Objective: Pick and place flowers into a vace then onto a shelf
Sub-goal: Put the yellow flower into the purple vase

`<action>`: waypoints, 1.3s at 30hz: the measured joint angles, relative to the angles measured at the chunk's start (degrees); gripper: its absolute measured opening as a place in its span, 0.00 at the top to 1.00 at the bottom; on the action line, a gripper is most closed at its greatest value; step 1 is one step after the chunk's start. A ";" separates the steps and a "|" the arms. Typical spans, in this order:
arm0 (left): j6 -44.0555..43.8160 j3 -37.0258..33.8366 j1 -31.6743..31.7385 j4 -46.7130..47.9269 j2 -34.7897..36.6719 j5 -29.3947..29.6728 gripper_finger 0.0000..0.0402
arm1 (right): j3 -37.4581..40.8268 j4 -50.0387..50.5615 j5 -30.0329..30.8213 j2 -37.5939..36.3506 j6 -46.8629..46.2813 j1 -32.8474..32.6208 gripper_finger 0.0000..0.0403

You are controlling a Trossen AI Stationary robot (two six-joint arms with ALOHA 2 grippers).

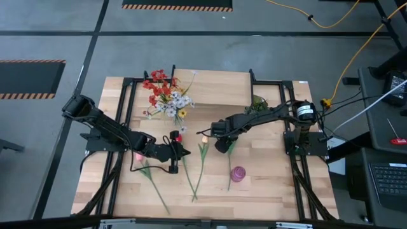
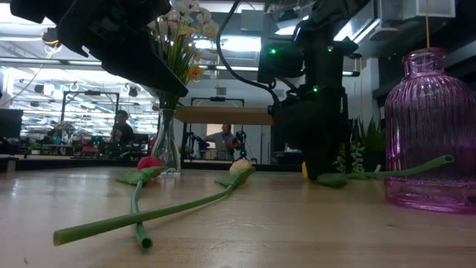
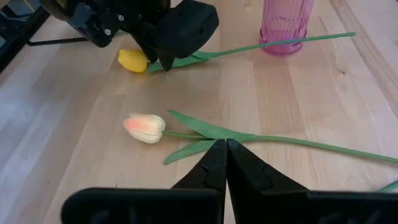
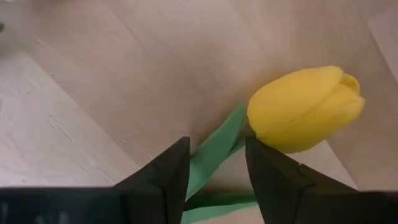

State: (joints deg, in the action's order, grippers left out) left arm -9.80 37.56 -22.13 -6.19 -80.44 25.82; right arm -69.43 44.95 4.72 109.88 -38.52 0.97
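- The wooden table (image 1: 273, 184) of pale butcher-block planks carries everything; the shelf (image 1: 210, 79), a light wood top on thin black legs, stands at its far edge with nothing on it yet.
- A clear glass vase (image 2: 166, 145) already holds a spray of red, white and yellow flowers (image 1: 166, 92), so part of the filling looks done; moving it onto the shelf remains.
- The ribbed pink glass vase (image 1: 237, 173) stands near the front, still without flowers.
- Loose tulips lie flat on the wood: a peach tulip (image 3: 145, 127), a pink tulip (image 1: 139, 156), a red tulip (image 2: 149, 162), all with smooth long green plastic stems.
- The right gripper (image 4: 216, 165) is down over the yellow tulip (image 4: 305, 109), fingers spread either side of its stem just below the waxy bud, not yet gripping.
- The left gripper (image 3: 226, 148) hovers beside the peach tulip's stem, fingers pressed together, holding nothing.
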 joint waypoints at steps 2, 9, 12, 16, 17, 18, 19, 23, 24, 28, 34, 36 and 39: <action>0.00 0.00 0.00 0.02 0.00 0.00 0.98 | 0.05 -0.55 -0.01 -0.01 0.04 0.00 0.60; 0.00 0.00 0.00 0.00 0.00 0.00 0.99 | 0.09 -1.06 0.03 -0.01 -0.10 -0.01 0.60; 0.00 0.00 0.00 0.00 0.00 0.00 0.99 | 0.11 -1.11 0.06 -0.01 -0.35 -0.02 0.61; 0.00 0.00 0.00 0.00 0.00 0.00 0.99 | 0.12 -1.25 0.66 -0.01 -1.60 0.00 0.66; 0.00 0.00 0.00 0.00 0.00 0.01 0.99 | 0.13 -1.47 1.30 0.01 -1.80 -0.03 0.68; 0.00 0.00 0.00 0.00 0.00 0.02 0.99 | 0.13 -1.74 1.78 0.03 -1.92 -0.04 0.71; 0.00 0.00 0.00 0.00 0.00 0.02 0.99 | 0.13 -1.97 2.10 0.03 -1.95 -0.04 0.74; 0.00 0.00 0.00 0.00 0.00 0.02 0.99 | 0.13 -2.40 2.59 0.05 -2.53 0.00 0.89; 0.00 0.00 0.00 0.00 0.00 0.02 0.99 | 0.13 -2.46 2.66 0.05 -2.99 0.00 0.93; 0.00 0.00 0.00 0.00 0.00 0.02 1.00 | 0.13 -2.72 2.66 0.05 -3.06 0.00 0.98; 0.02 0.00 0.00 0.00 0.00 0.02 0.98 | 0.13 -3.28 2.50 0.05 -2.78 0.00 0.99; 0.02 0.00 0.00 0.00 0.00 0.02 0.98 | 0.13 -3.30 2.48 0.05 -2.75 0.00 0.99; 0.02 0.00 0.00 0.00 0.00 0.02 0.99 | -0.12 -3.23 2.34 -0.05 -2.13 -0.11 1.00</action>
State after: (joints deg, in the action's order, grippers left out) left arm -9.78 37.56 -22.13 -6.20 -80.44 25.85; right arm -69.55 41.72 7.06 109.83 -40.66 0.86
